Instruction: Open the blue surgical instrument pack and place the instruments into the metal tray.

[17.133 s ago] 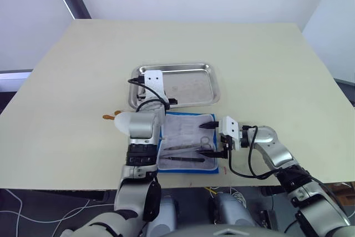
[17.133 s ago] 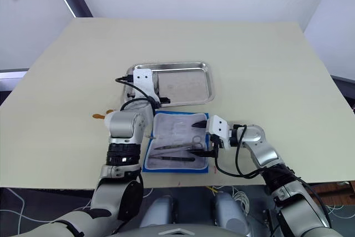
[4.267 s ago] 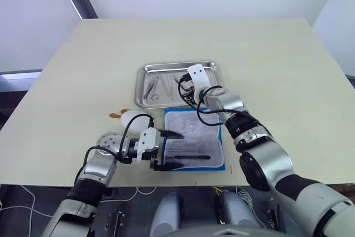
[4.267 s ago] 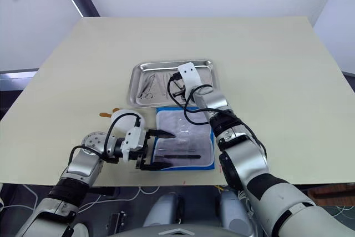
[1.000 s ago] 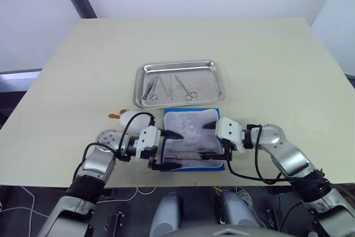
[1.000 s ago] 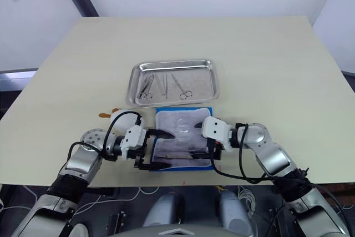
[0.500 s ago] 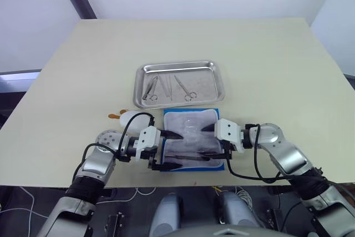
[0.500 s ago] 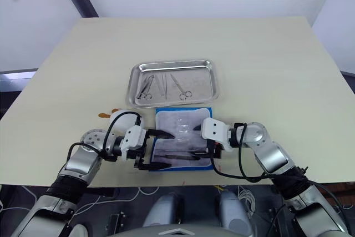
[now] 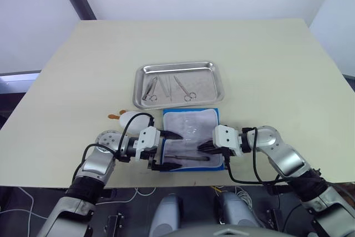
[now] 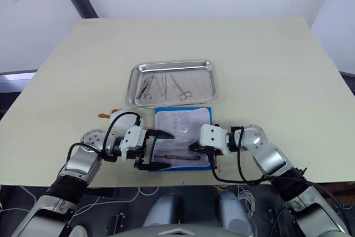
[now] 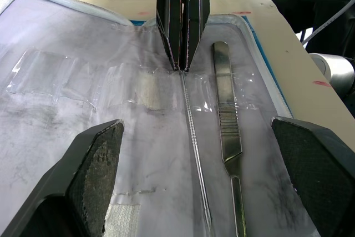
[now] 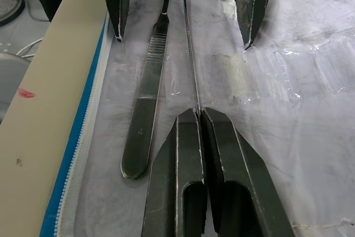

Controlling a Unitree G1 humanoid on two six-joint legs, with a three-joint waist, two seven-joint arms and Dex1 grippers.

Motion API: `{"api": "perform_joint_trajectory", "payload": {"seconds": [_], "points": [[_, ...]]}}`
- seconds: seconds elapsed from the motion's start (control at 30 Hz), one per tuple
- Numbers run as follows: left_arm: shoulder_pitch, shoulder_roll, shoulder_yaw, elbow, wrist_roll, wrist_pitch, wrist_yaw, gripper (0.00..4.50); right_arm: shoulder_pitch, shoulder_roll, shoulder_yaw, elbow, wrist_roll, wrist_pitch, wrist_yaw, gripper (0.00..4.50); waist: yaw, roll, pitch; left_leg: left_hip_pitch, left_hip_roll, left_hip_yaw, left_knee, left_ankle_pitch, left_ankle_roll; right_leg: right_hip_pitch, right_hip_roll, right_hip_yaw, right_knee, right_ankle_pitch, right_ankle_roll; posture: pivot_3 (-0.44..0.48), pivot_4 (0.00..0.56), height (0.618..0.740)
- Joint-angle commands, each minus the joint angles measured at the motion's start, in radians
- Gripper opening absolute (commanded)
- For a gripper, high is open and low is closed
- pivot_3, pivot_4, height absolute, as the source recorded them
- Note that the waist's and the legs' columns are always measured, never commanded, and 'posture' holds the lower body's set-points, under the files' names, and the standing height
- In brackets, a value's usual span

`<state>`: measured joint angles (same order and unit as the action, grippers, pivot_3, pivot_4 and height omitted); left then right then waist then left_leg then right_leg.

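Steel probe (image 12: 190,48), thin, stiff, likely slippery: right gripper (image 12: 198,114) pinches its end; left gripper (image 11: 194,176) gapes wide, empty.

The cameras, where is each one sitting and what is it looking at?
Left and right eye views: on the head, looking down at the table, metal tray and blue surgical instrument pack; both arms show.
Left wrist view: on the left wrist, looking between its open fingers across the pack's lining.
Right wrist view: on the right wrist, looking along its fingers pinching a thin probe.
Both wrist views share the probe, a flat handle and the opposite gripper.
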<state>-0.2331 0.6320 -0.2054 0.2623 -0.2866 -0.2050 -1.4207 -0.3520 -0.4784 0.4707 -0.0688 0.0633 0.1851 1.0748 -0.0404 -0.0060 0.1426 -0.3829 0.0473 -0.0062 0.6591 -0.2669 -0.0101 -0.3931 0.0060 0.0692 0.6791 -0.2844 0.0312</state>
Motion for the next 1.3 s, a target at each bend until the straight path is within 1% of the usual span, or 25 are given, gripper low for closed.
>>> {"api": "perform_joint_trajectory", "payload": {"seconds": [0.03,0.23,0.53,0.7,1.0,1.3], "points": [[0.039,0.017,-0.032,0.068,0.059,0.019,-0.006,4.50,0.010,-0.016,0.014,0.005,-0.018,0.001,0.015,0.05,0.000,0.000,0.000,0.000,0.000,0.000,0.000,0.000,0.000,0.000,0.000,0.000,0.000,0.000,0.000,0.000,0.150,0.740],[0.032,0.013,-0.035,0.083,0.061,0.009,-0.009,4.50,-0.027,-0.023,-0.010,-0.033,-0.006,-0.006,0.024,0.05,0.000,0.000,0.000,0.000,0.000,0.000,0.000,0.000,0.000,0.000,0.000,0.000,0.000,0.000,0.000,0.000,0.150,0.740],[0.024,0.003,-0.037,0.115,0.065,-0.012,-0.011,4.50,-0.076,-0.101,-0.009,-0.124,-0.019,0.047,0.080,0.05,0.000,0.000,0.000,0.000,0.000,0.000,0.000,0.000,0.000,0.000,0.000,0.000,0.000,0.000,0.000,0.000,0.150,0.740],[0.025,-0.003,-0.039,0.117,0.066,-0.017,-0.009,4.50,-0.089,-0.124,-0.011,-0.161,-0.027,0.066,0.087,0.05,0.001,0.000,0.000,0.000,0.000,0.000,0.000,0.000,0.000,0.000,0.000,0.000,0.000,0.000,0.000,0.000,0.150,0.740],[0.020,0.000,-0.039,0.101,0.065,-0.003,-0.010,4.50,-0.092,-0.167,-0.050,-0.210,-0.011,0.093,0.100,0.05,0.001,0.000,0.001,-0.001,0.000,0.000,0.000,0.000,0.000,0.000,0.000,0.000,0.000,0.000,0.000,0.000,0.150,0.740],[0.017,0.001,-0.040,0.097,0.062,0.002,-0.013,4.50,-0.069,-0.247,-0.100,-0.238,0.012,0.079,0.118,0.05,0.002,0.000,0.001,-0.001,0.000,0.000,0.000,0.000,0.000,0.000,0.000,0.000,0.000,0.000,0.000,0.000,0.150,0.740]]}}
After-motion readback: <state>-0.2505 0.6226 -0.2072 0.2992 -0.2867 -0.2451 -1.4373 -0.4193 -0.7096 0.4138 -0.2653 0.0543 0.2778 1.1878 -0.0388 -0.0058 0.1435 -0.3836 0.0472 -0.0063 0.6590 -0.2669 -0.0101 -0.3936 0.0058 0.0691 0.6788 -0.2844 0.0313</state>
